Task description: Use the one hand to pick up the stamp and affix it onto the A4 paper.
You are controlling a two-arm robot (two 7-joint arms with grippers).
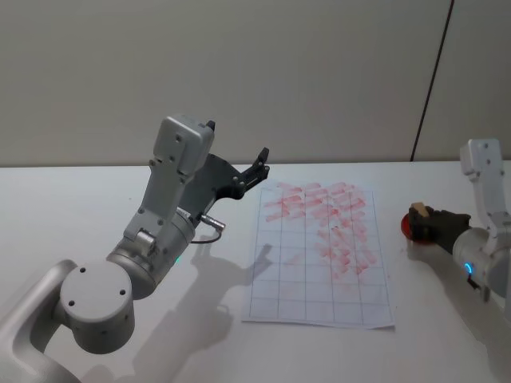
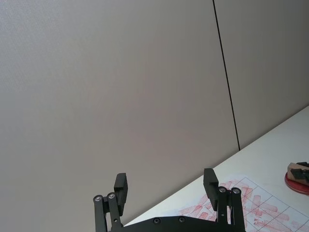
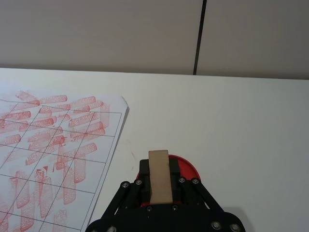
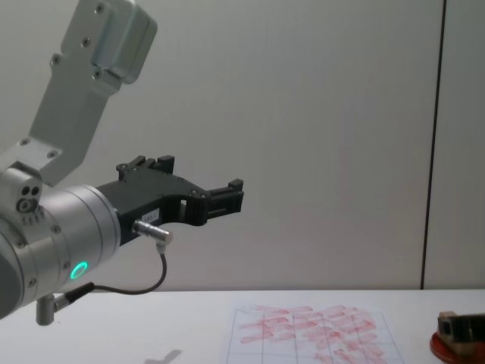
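Right tool (image 3: 160, 182) clamped on stamp (image 3: 160, 174), down at red ink pad (image 3: 189, 169) just right of paper (image 1: 319, 263), probably loading ink before pressing. Left tool (image 2: 165, 186) raised, spread wide, empty, parked clear of sheet. White surface (image 1: 80, 207); plain grey wall (image 1: 239, 64), dark vertical seam (image 1: 431, 80).

Matt pale wooden stamp (image 3: 160, 175), thin matt A4 paper (image 1: 319, 263), smooth white table (image 1: 80, 207), smooth red ink pad (image 3: 189, 169).
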